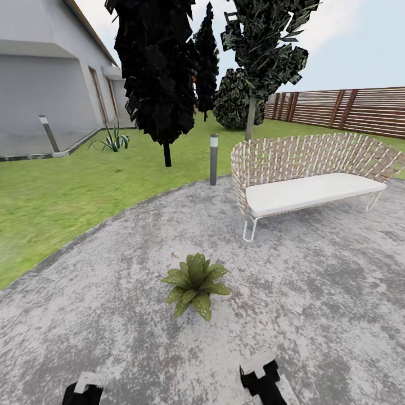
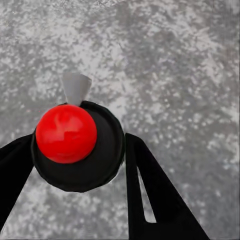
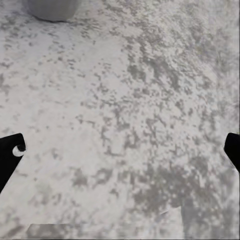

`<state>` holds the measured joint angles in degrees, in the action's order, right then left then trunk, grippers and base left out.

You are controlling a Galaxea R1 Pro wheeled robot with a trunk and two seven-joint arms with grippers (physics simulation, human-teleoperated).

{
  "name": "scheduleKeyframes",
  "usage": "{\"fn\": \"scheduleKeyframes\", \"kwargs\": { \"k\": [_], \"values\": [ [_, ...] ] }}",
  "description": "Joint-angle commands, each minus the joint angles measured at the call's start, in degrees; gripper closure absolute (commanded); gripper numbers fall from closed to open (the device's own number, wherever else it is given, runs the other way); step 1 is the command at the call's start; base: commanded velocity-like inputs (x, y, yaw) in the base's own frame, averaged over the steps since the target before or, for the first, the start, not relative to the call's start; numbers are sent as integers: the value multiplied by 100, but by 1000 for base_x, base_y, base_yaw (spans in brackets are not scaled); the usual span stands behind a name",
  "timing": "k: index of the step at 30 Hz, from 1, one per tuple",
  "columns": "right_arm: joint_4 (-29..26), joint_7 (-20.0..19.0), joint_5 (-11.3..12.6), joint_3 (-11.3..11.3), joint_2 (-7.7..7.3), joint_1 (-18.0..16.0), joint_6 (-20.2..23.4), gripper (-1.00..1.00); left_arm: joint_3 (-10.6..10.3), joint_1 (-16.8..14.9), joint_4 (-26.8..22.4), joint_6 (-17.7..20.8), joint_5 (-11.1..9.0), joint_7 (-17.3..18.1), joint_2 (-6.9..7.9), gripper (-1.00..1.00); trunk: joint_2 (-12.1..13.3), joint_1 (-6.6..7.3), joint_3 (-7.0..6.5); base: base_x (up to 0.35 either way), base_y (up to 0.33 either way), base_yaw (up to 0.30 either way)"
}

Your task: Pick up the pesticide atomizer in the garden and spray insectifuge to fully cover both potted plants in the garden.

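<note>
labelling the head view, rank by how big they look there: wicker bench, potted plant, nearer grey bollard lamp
1. wicker bench, by far the largest.
2. potted plant and nearer bollard lamp: not ranked. The plant is wider, the lamp taller, and it stands farther from the camera.

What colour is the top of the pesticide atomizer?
Bright red, on the pesticide atomizer; the left wrist view shows it best.
</note>
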<state>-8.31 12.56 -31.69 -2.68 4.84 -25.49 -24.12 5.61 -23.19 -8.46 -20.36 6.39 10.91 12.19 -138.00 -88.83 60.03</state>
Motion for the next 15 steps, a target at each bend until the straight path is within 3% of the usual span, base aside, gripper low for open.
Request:
{"fn": "scheduleKeyframes", "kwargs": {
  "k": [1,2,4,7,9,12,15],
  "values": [
    [33,230,-1,-201,-20,1,-16,-100,35,45,10,-126,-69,-148,-3,100,-2,1,5,0,0,0],
    [52,414,99,-447,-44,8,-26,-100,36,118,13,-212,-210,-371,-6,100,-2,1,5,0,0,0],
    [61,533,202,-652,-106,14,-87,-100,37,180,14,-265,-340,-608,-13,100,-2,1,5,0,0,0],
    [94,585,273,-771,-517,17,-226,-100,27,220,24,-294,-423,-780,-33,100,-2,1,5,0,0,0],
    [194,588,293,-788,-627,22,-255,-100,18,225,78,-288,-406,-796,-120,100,-2,1,5,0,0,0],
    [474,591,355,-795,-660,22,-270,-100,13,229,160,-278,-440,-815,-276,100,-2,1,5,0,0,0],
    [603,597,410,-827,-617,20,-276,-100,20,231,208,-283,-467,-824,-307,100,-2,1,5,0,0,0]
  ]
}}
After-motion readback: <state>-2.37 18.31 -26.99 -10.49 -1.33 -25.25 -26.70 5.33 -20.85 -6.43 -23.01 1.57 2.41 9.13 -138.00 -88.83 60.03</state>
